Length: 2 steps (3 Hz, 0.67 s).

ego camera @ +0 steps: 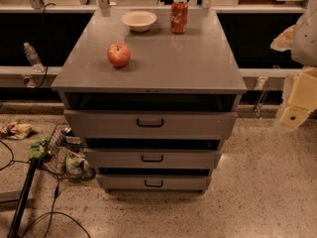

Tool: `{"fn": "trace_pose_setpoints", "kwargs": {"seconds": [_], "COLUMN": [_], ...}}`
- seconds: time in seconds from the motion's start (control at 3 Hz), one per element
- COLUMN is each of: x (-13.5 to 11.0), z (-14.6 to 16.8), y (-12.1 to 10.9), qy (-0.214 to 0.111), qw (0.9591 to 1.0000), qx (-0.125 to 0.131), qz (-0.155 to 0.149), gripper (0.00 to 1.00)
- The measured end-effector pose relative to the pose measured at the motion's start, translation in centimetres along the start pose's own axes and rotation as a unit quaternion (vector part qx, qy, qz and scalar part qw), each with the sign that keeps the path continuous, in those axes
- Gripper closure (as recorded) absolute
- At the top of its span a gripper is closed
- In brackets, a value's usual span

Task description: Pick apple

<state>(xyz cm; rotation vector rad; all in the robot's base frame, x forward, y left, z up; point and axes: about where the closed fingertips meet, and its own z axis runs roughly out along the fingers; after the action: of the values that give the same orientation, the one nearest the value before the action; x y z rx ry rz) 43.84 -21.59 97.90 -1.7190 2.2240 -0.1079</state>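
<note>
A small round red apple with a yellowish blush sits on the grey cabinet top, toward its front left. My gripper hangs at the far right edge of the view, off the cabinet's right side and higher than its top, well away from the apple. It holds nothing that I can see.
A cream bowl and a red soda can stand at the back of the cabinet top. The cabinet has three drawers, each slightly pulled out. A water bottle lies on the left ledge. A wire basket and cables lie on the floor at left.
</note>
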Motion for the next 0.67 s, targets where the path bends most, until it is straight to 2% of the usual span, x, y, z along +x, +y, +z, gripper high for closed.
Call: {"fn": "trace_pose_setpoints", "kwargs": {"seconds": [0.33, 0.67], "x": [0.0, -3.3], "z": [0.0, 2.3], "y": [0.0, -3.0], "qy": [0.000, -0.101], "qw": [1.0000, 0.9925], "qx": [0.000, 0.006], "qz": [0.000, 0.069], "gripper": [0.00, 0.00]}}
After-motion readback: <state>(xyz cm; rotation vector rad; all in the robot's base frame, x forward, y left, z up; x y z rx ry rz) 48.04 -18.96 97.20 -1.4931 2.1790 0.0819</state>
